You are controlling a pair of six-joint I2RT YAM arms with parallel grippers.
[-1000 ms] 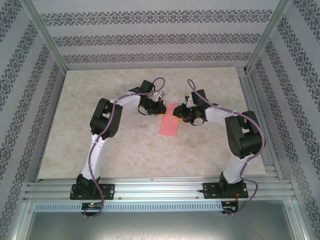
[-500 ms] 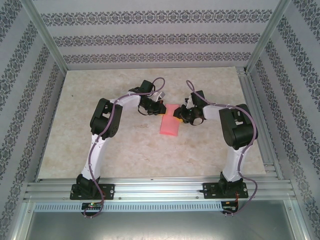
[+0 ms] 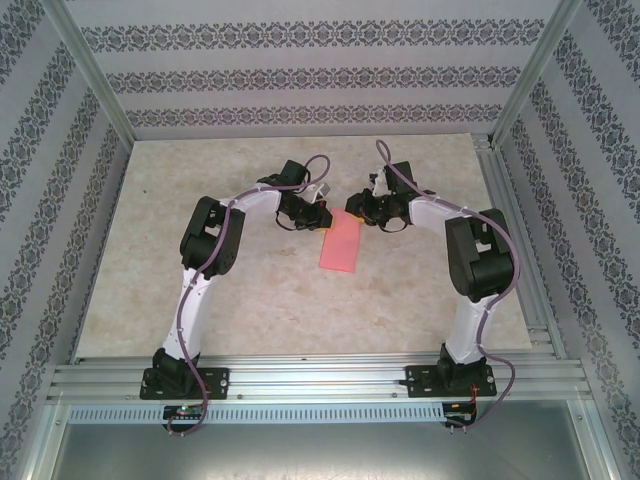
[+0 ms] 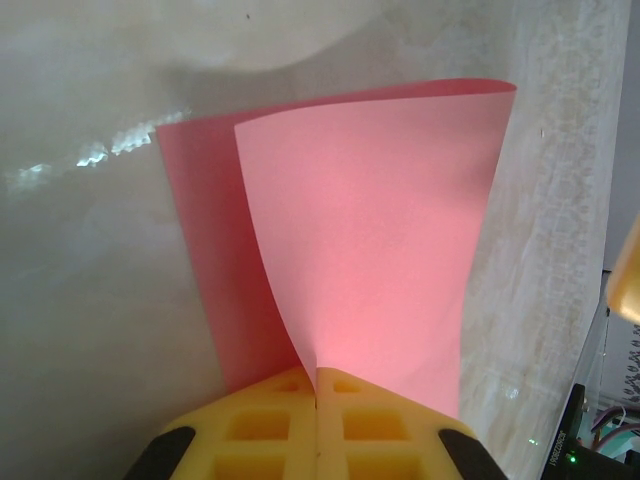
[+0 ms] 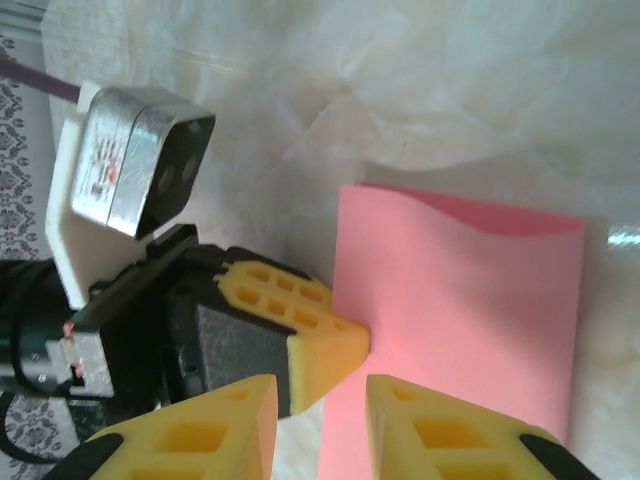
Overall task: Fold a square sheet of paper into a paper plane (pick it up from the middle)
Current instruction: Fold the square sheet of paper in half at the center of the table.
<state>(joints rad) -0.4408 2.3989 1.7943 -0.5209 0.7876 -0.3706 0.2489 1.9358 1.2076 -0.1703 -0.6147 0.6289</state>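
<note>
The thin pink-red square sheet of paper (image 3: 340, 247) lies about the middle of the pale marbled tabletop (image 3: 200, 180). It is folded over on itself, so from above it reads as a narrow strip running from the far edge toward the near one. The left gripper (image 4: 317, 385) has its yellow jaws pressed together on the sheet's edge, pinching both layers, and the nipped bit vanishes between the pads. From that pinch the upper layer bows up and away in a soft curve. The lower layer peeps out along one side, the rest of it covered.

The right gripper (image 5: 322, 400) hangs just over the sheet's far end, close by the left one. Its jaws stand a little apart with nothing caught between them. One of its yellow fingers (image 5: 440, 430) covers a corner of the paper, and the frame cuts off the rest there.

From above I cannot make out whether the fold is pressed flat or loose at that end, because the two grippers' dark bodies sit over it. A small silver camera on a white bracket (image 5: 130, 170) rides on the left arm's wrist.
</note>
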